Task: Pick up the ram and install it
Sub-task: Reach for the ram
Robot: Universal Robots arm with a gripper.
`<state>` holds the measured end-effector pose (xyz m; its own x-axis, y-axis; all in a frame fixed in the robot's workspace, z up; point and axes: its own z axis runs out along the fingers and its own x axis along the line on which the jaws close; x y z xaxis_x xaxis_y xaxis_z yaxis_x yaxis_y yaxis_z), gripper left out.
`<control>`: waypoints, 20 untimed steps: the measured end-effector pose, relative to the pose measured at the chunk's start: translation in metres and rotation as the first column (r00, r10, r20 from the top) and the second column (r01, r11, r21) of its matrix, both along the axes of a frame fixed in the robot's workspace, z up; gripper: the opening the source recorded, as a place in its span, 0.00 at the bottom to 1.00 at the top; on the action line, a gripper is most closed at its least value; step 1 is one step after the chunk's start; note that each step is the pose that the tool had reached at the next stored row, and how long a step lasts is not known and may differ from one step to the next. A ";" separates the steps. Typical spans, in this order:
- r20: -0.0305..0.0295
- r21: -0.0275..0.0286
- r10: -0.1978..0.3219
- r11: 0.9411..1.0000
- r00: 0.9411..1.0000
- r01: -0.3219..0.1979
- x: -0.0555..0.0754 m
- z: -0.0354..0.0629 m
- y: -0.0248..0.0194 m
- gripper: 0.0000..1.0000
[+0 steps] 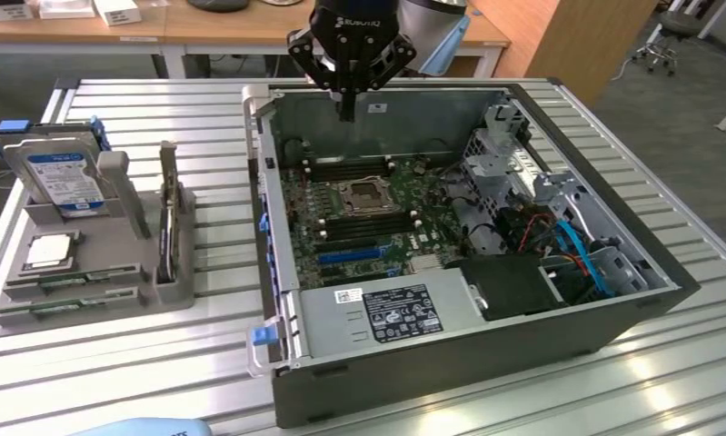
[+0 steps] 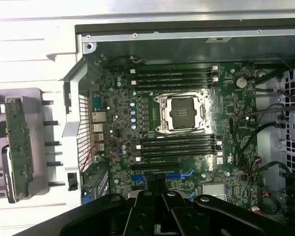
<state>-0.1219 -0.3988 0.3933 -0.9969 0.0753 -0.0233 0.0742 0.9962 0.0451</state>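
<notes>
Open case (image 1: 460, 359) sits on the slatted table (image 1: 120, 363), holder tray (image 1: 123, 232) beside it on the exterior view's left. In the tray: hard drive (image 1: 57, 177) upright at the far end, processor chip (image 1: 50, 250) flat in front of it, expansion card on edge along the side nearest the case (two ram sticks (image 1: 78, 280) flat at the near end). Motherboard (image 1: 338, 232) in the case, socket (image 1: 365, 193) mid-board, power supply (image 1: 381, 313) at the near end. Gripper (image 1: 344, 111) hangs over the case's far end.
</notes>
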 end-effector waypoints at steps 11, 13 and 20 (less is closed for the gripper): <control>0.000 0.000 0.000 1.000 1.000 0.000 -0.008 -0.0005 0.0000 0.10; 0.000 0.000 0.000 1.000 1.000 0.000 -0.011 -0.0007 0.0000 0.10; 0.000 0.000 0.000 1.000 1.000 0.000 -0.021 -0.0013 0.0001 0.10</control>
